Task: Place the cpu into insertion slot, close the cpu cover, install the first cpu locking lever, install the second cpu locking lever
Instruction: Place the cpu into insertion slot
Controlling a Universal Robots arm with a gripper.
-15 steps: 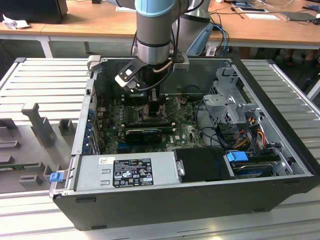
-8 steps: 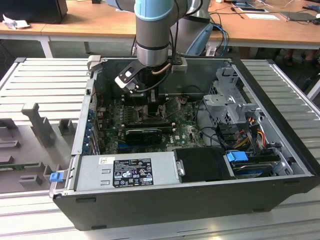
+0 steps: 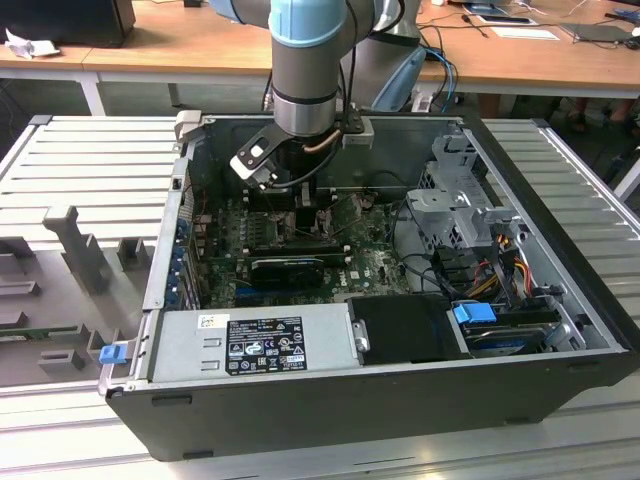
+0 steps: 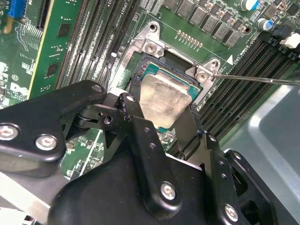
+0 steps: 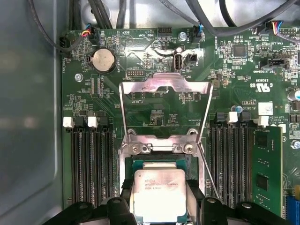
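Early: gripper (image 4: 158,108) jaws pinch the cpu (image 5: 159,193) by its edges, right over the slot (image 5: 154,163); can't tell if seated. Cover (image 5: 164,83) stands open, lever (image 5: 207,171) loose; both levers undone.

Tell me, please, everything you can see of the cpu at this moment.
The cpu is a small flat square chip: a pale silver metal lid with faint print on a green base. It sits over the insertion slot, square to its frame, with the black fingers pressed against two opposite edges. Whether it is fully seated cannot be told. The cpu cover stands open at one side of it.
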